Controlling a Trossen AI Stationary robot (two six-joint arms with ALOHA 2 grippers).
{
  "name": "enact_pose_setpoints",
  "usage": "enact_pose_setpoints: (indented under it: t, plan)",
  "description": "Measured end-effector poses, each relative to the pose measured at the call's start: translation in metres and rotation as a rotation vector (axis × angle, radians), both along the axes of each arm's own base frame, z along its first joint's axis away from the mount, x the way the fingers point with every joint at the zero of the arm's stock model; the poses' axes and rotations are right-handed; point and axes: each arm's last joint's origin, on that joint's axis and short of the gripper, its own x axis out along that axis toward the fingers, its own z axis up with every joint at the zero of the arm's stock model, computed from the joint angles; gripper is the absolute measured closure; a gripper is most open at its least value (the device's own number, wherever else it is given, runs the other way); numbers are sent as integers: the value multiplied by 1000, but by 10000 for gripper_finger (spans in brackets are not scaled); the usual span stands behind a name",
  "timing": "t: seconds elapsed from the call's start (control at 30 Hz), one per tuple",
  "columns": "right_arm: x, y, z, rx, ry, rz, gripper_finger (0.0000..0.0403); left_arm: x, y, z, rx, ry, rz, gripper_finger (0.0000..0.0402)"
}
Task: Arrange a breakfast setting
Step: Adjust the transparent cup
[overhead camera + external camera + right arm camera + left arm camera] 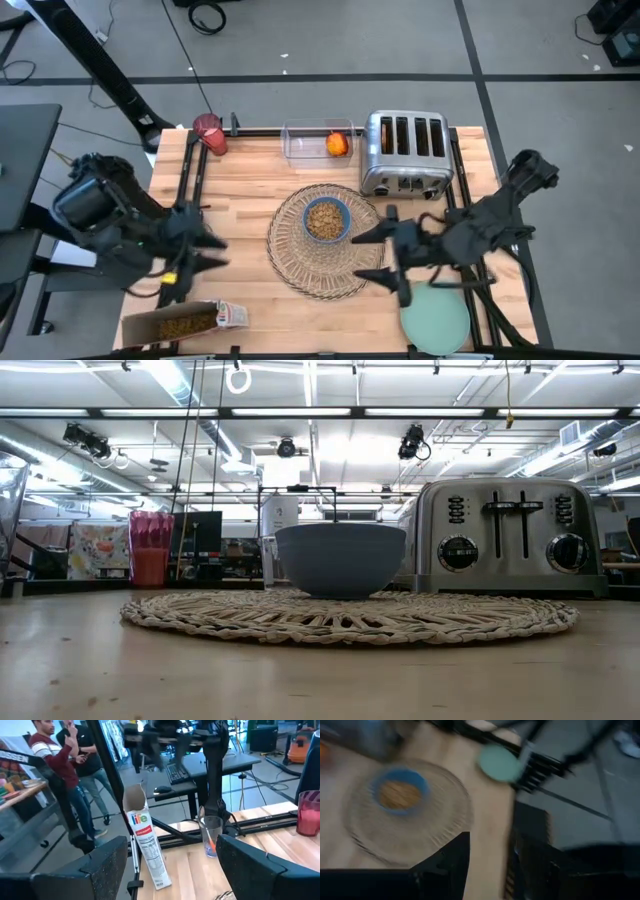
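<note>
Wicker placemat (322,240) holds blue bowl (327,219); left gripper (205,250) part open, right gripper (385,255) wide, both empty.

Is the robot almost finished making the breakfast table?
Not yet. Done: the blue bowl, filled with cereal, sits on the woven placemat. In hand: nothing; the left gripper and right gripper are both open and empty beside the mat. Left: the green plate at the table's edge, the red cup and the orange fruit at the back.

Bowl (327,220) on the placemat (283,250), toaster (405,153) behind, plate (436,317) at its right-front.
</note>
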Motion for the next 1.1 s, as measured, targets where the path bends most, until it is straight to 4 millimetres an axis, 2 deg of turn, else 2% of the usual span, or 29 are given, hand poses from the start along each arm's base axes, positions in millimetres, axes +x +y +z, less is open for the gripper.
enact_pose_setpoints:
  t: [0.13,0.23,0.47,0.57,0.73,0.9,1.0,1.1]
  plan:
    - [-21,-14,10,23,29,-1,96,26,20,-11,90,12,147,232]
    - [-30,-24,7,41,101,-22,96,50,36,-23,173,20,216,232]
    - [-27,-45,-12,-43,292,-88,96,104,86,-55,243,28,347,232]
    - [-23,-56,-22,-123,389,-84,96,117,113,-69,233,56,426,232]
    - [-19,-85,-31,-296,526,-77,96,119,157,-94,152,178,572,232]
    - [-18,-112,-32,-437,568,-25,96,107,190,-124,-38,390,680,232]
    - [-21,-125,-37,-498,581,36,96,95,195,-139,-153,543,750,232]
    - [-27,-138,-41,-541,591,71,96,84,188,-144,-256,686,780,232]
